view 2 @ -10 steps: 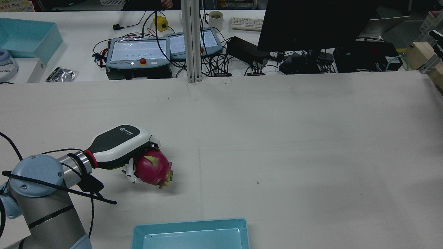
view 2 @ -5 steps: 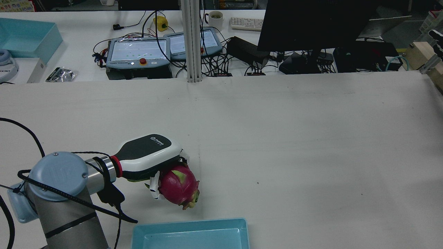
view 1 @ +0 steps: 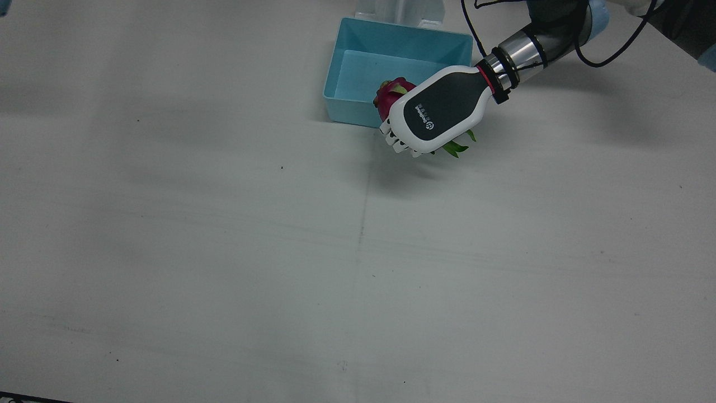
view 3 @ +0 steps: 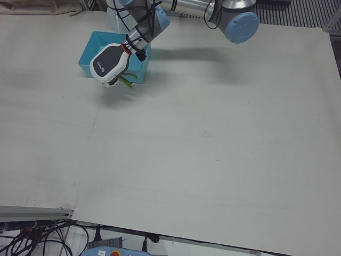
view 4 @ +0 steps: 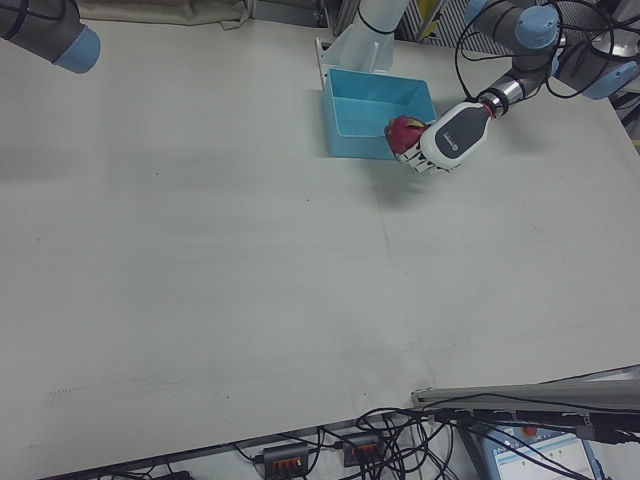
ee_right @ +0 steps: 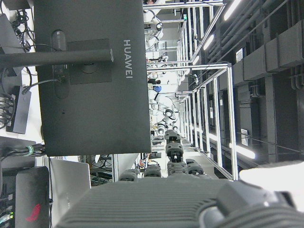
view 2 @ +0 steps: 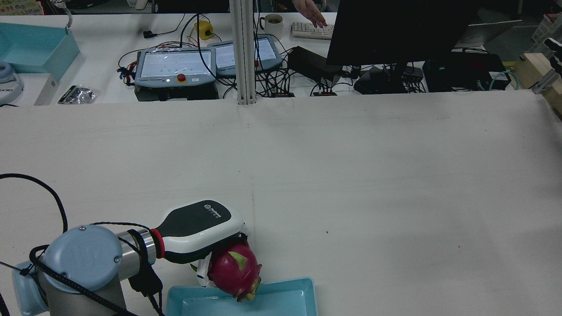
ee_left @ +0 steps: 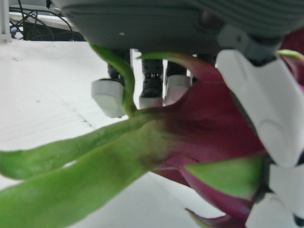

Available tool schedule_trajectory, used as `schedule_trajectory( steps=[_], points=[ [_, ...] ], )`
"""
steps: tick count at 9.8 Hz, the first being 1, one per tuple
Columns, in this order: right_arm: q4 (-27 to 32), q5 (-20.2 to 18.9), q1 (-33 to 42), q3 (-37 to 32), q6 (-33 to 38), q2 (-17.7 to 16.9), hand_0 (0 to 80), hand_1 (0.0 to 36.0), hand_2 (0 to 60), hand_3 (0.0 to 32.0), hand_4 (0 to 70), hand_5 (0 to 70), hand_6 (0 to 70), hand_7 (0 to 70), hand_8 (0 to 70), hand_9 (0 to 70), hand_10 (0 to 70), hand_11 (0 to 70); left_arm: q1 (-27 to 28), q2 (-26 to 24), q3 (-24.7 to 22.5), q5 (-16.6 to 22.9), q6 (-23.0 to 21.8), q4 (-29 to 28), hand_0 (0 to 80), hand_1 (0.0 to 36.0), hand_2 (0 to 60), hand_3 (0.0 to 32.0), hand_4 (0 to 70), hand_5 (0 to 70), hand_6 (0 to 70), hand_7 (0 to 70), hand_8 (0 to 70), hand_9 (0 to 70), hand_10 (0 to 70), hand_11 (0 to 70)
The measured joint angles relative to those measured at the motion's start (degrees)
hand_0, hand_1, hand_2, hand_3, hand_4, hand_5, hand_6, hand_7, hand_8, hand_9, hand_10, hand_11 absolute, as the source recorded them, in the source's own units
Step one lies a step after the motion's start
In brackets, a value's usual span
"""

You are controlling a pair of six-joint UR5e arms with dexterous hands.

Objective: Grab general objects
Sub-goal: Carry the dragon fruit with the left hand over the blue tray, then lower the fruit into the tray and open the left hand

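My left hand [view 2: 197, 230] is shut on a pink dragon fruit [view 2: 235, 270] with green scales and holds it in the air over the edge of the light blue bin [view 2: 281, 287]. In the front view the hand [view 1: 436, 112] covers most of the fruit [view 1: 391, 94] at the bin's [view 1: 344, 73] corner. The left hand view shows the fruit [ee_left: 209, 128] and its green leaves close up, with fingertips [ee_left: 109, 95] wrapped around it. Of my right hand a part of its grey body [ee_right: 152, 204] shows in its own view, with its fingers beyond it.
The right arm's elbow [view 4: 45, 30] sits at the far corner of the right-front view. Behind the table stand a monitor [view 2: 395, 30], teach pendants [view 2: 175, 66] and cables. The white table [view 1: 279, 252] spreads wide before the bin.
My left hand has carried the dragon fruit toward the robot's side and a little to the right, from the open table to the edge of the blue bin. Its grasp is unchanged.
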Motion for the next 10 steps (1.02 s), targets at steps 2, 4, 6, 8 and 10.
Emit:
schedule_trajectory(
  steps=[2, 4, 6, 8, 10],
  points=[
    [0.00, 0.00, 0.00, 0.01, 0.02, 0.01, 0.0, 0.0, 0.0, 0.0, 0.0, 0.0, 0.0, 0.0, 0.0, 0.0, 0.0, 0.0, 0.22, -0.33, -0.65, 1.30, 0.08, 1.39, 48.6, 22.7, 60.0, 0.0, 70.0, 63.5, 60.9, 70.0, 54.1, 70.0, 70.0, 70.0],
    [0.00, 0.00, 0.00, 0.00, 0.02, 0.02, 0.0, 0.0, 0.0, 0.0, 0.0, 0.0, 0.0, 0.0, 0.0, 0.0, 0.0, 0.0, -0.16, -1.69, -1.07, 3.68, -0.05, 3.06, 48.3, 22.2, 60.0, 0.0, 70.0, 63.2, 61.9, 70.0, 54.7, 70.0, 70.0, 70.0],
    [0.00, 0.00, -0.01, 0.01, 0.03, 0.01, 0.0, 0.0, 0.0, 0.0, 0.0, 0.0, 0.0, 0.0, 0.0, 0.0, 0.0, 0.0, -0.22, -3.46, -0.90, 4.76, -0.35, 3.98, 47.8, 22.0, 60.0, 0.0, 70.0, 63.0, 62.0, 70.0, 55.0, 70.0, 70.0, 70.0],
    [0.00, 0.00, -0.01, 0.00, 0.01, 0.01, 0.0, 0.0, 0.0, 0.0, 0.0, 0.0, 0.0, 0.0, 0.0, 0.0, 0.0, 0.0, -0.31, -5.72, -0.60, 5.70, -0.73, 4.97, 48.2, 22.1, 60.0, 0.0, 70.0, 62.9, 62.3, 70.0, 55.1, 70.0, 70.0, 70.0],
    [0.00, 0.00, -0.02, -0.01, 0.01, 0.00, 0.0, 0.0, 0.0, 0.0, 0.0, 0.0, 0.0, 0.0, 0.0, 0.0, 0.0, 0.0, -0.85, -6.86, -0.60, 8.35, -1.01, 5.67, 48.9, 22.0, 60.0, 0.0, 70.0, 62.3, 61.3, 70.0, 53.8, 70.0, 70.0, 70.0]
  ],
)
